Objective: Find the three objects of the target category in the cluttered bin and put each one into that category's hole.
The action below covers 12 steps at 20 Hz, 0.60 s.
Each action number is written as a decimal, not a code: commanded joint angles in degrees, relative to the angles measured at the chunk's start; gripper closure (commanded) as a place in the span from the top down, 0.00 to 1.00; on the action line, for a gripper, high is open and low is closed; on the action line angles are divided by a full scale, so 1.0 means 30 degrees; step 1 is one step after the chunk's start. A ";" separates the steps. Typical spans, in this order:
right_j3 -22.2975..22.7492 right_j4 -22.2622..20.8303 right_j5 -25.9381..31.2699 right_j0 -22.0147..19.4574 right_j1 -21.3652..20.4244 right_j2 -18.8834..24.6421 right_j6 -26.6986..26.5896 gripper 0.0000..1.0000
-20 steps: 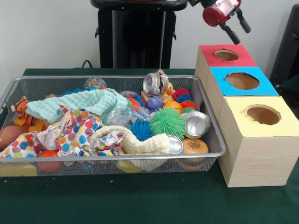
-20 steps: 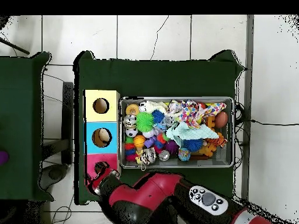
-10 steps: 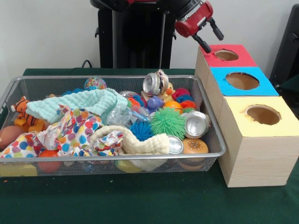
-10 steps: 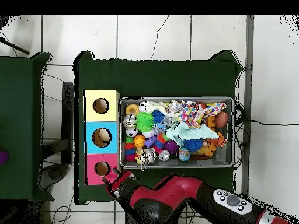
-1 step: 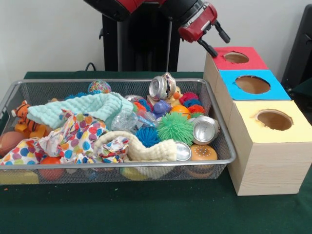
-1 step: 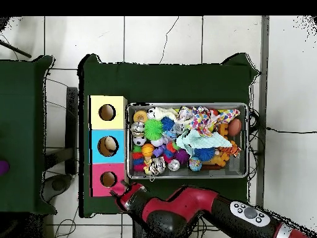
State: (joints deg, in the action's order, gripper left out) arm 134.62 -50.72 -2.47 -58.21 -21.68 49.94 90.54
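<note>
Front view: gripper [image 5: 214, 40] fingers spread apart, holding nothing, hanging just off the red box [image 5: 235, 58]. Crushed silver cans lie in the wire bin [image 5: 122, 168]: one [image 5: 161, 87] upright at the rear, one [image 5: 204, 129] by the right wall. Both sit at about 7 o'clock from the gripper, well apart.

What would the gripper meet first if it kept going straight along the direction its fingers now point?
The gripper points down toward the boxes, so it would most likely meet the red-topped box first, near the edge facing the bin. Depth is unclear, though; in the overhead view the gripper sits at that box's corner.
</note>
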 commanded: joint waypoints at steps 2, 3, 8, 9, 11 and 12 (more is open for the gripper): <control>-0.5122 -0.2438 0.3858 0.0089 0.2441 -0.0047 -0.2381 1.00; -0.5224 -0.2511 0.3945 0.0114 0.2442 -0.0102 -0.2445 1.00; -0.5259 -0.2371 0.4140 0.0260 0.2122 -0.0071 -0.2204 1.00; -0.5176 -0.2305 0.4197 0.0253 0.2022 0.0022 -0.2194 1.00; -0.4839 -0.1987 0.4309 0.0409 0.1409 0.0135 -0.1987 1.00; -0.4618 -0.1671 0.4408 0.0442 0.1048 0.0254 -0.1848 1.00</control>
State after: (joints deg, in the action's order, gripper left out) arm 132.71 -52.82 -2.37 -58.28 -18.50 51.75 90.55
